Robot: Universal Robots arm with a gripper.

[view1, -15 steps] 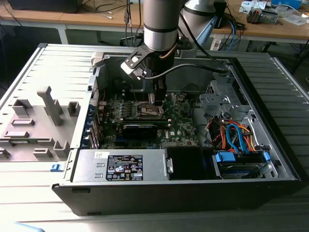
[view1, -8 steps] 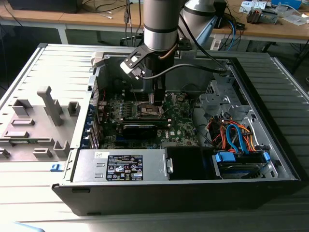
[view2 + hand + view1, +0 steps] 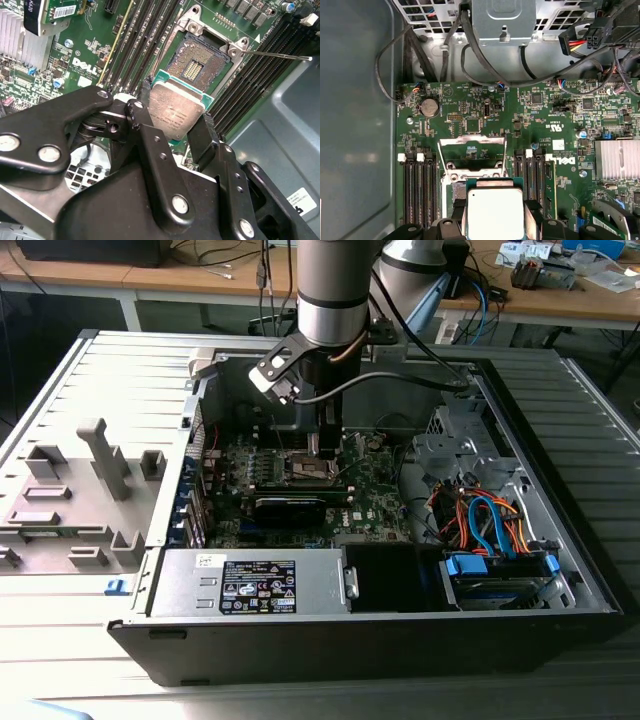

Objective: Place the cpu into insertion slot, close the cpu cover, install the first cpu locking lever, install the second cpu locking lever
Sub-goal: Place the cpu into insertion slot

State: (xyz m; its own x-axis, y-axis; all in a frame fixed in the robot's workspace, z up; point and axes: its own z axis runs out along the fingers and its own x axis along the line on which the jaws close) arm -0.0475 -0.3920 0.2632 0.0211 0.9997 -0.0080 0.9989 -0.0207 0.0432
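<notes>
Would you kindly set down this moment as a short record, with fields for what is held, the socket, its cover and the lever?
held: the claw is shut on the chip, metal top showing
grip: fingers press two opposite sides of it
position: chip above the board, close by the socket, not seated
target: socket open and empty, pins bare
lid: cover tilted up, off the socket
latch: thin lever unhooked, sticking out past the socket
setting: open computer case
</notes>
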